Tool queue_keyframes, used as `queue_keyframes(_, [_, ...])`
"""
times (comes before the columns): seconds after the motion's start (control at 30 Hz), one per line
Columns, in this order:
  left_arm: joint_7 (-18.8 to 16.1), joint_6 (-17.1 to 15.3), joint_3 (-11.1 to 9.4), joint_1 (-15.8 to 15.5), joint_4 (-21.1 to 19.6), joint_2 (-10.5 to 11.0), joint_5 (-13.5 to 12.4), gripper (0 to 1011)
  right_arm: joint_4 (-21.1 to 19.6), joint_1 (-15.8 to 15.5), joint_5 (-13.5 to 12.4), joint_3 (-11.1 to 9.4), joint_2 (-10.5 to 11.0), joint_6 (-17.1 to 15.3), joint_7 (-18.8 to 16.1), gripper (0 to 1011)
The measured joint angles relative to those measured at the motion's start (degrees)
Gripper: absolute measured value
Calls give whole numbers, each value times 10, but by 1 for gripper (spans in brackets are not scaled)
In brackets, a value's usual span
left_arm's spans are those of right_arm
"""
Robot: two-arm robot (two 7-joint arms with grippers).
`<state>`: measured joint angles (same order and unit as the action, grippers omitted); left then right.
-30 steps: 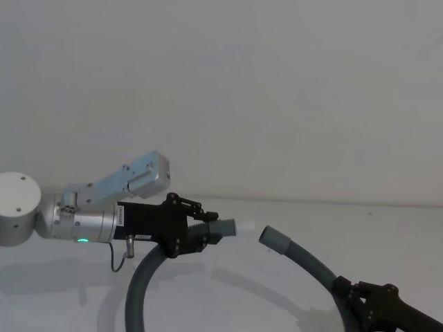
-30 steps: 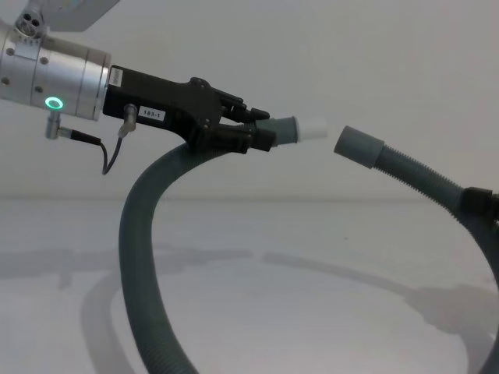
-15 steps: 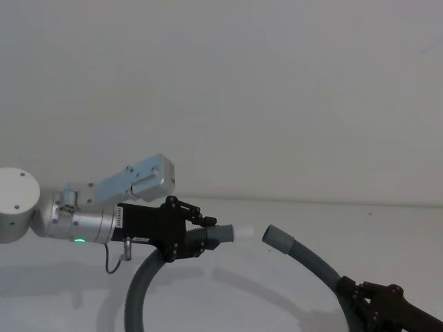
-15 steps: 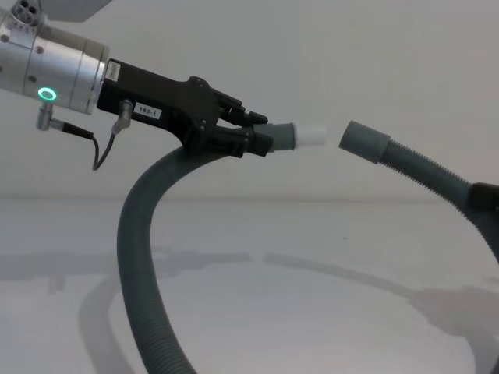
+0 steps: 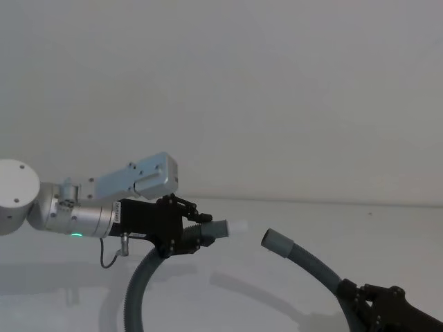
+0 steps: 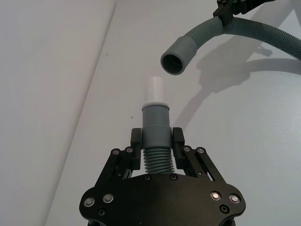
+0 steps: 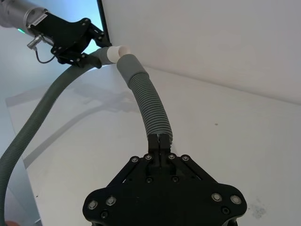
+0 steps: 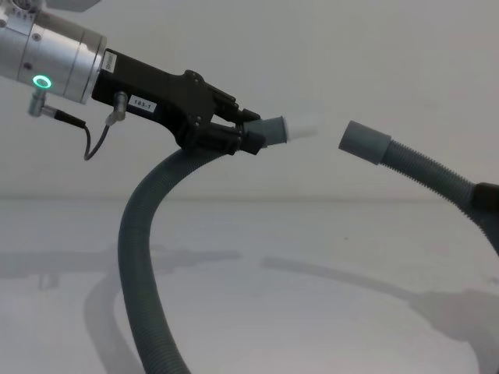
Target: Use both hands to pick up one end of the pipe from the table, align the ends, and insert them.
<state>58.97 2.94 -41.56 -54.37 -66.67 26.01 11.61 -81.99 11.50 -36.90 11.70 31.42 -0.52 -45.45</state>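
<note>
The dark grey corrugated pipe (image 8: 134,257) loops down toward the white table (image 8: 327,312) and is held up at both ends. My left gripper (image 8: 242,137), on the wrist with the green ring light, is shut on the cuff with the white spigot tip (image 8: 301,126). The same grip shows in the left wrist view, with the left gripper (image 6: 156,141) clamping the rear part of the spigot cuff (image 6: 155,120). My right gripper (image 7: 159,141) is shut on the pipe some way behind the hollow cuff (image 8: 364,142). The two ends face each other, a gap apart, with the hollow cuff slightly lower.
A plain pale wall (image 5: 277,97) rises behind the table. The pipe's shadow (image 8: 366,284) falls across the table under the raised ends. In the head view my right gripper (image 5: 370,308) sits low at the right.
My left gripper has drawn back to the left with the spigot end, tilting it slightly upward. The gap between the two ends has widened. The right gripper has barely moved.
</note>
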Motion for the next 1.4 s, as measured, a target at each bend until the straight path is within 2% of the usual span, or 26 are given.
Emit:
queue_keyframes(0.57, [37, 5, -22, -29, 18, -6, 1, 360, -1, 0, -5, 9, 10, 17, -12, 4])
queue_keyframes(1.4, [74, 8, -50, -66, 38, -13, 0, 360, -3, 5, -11, 21, 20, 21, -9, 4])
